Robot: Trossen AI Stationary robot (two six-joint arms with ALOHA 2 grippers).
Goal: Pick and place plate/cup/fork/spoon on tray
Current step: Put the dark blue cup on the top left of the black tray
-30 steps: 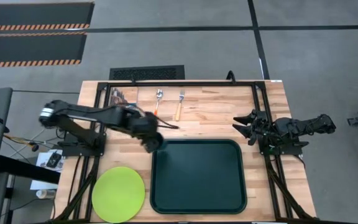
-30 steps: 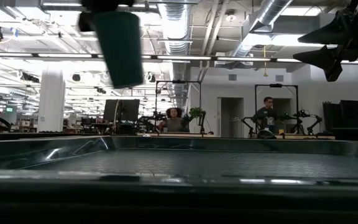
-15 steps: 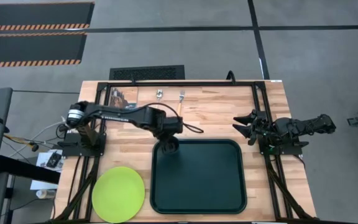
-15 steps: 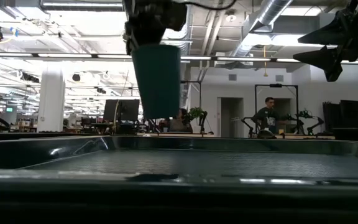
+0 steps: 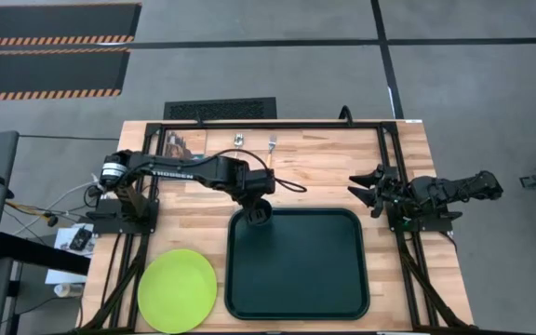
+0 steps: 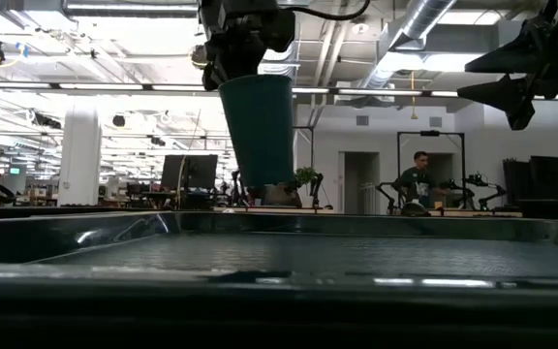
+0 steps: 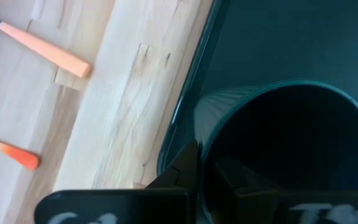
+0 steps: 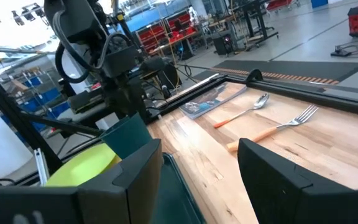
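From above, the left gripper (image 5: 260, 216) reaches across the wooden counter and hangs over the tray's (image 5: 298, 302) far left corner, its jaws clamped on the cup (image 5: 261, 218). The lime-green plate (image 5: 177, 290) lies flat at the counter's near left corner, just beside the tray. The spoon (image 5: 237, 140) and fork (image 5: 271, 143) lie near the far edge. The right gripper (image 5: 363, 189) waits over the right edge, jaws spread wide and empty.

At counter level, the cup (image 6: 260, 129) hangs upright, slightly tilted, clear of the tray's glossy floor (image 6: 279, 260). It is a smooth tapered tumbler, probably stiff light plastic and rather slippery.

From the left wrist, one dark finger (image 7: 179, 177) sits outside the cup's thin rim (image 7: 204, 118), so the wall is pinched; that looks the natural place to hold it. Orange handles (image 7: 42, 48) rest on pale grained wood.

From the right wrist, the fork (image 8: 284, 127) and spoon (image 8: 244, 109) look slim and low-lying, best taken by their handles.
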